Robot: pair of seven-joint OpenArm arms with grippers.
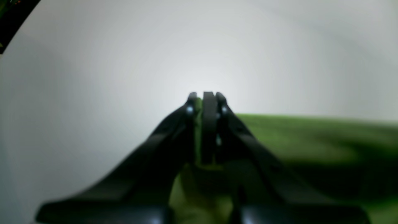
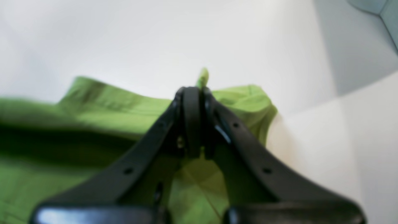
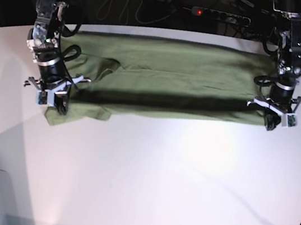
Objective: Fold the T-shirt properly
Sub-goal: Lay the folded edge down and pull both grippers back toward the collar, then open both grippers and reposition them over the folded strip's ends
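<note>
T-shirt (image 3: 167,75) lies spread lengthwise across the far half of the white table (image 3: 174,178), a long green band running left to right with a fold line along its middle. We note one sleeve (image 3: 79,112) sticking out toward us at the near left corner. At the scene's left, the right gripper (image 3: 55,105) is held well above the table at that corner; in its wrist view its fingers (image 2: 186,118) are pressed together on a pinch of the cloth, a small green tip poking out past them. At the scene's right, the left gripper (image 3: 273,124) is at the shirt's near right edge; we see its fingers (image 1: 209,124) closed with a sliver of green cloth clamped between them.
</note>
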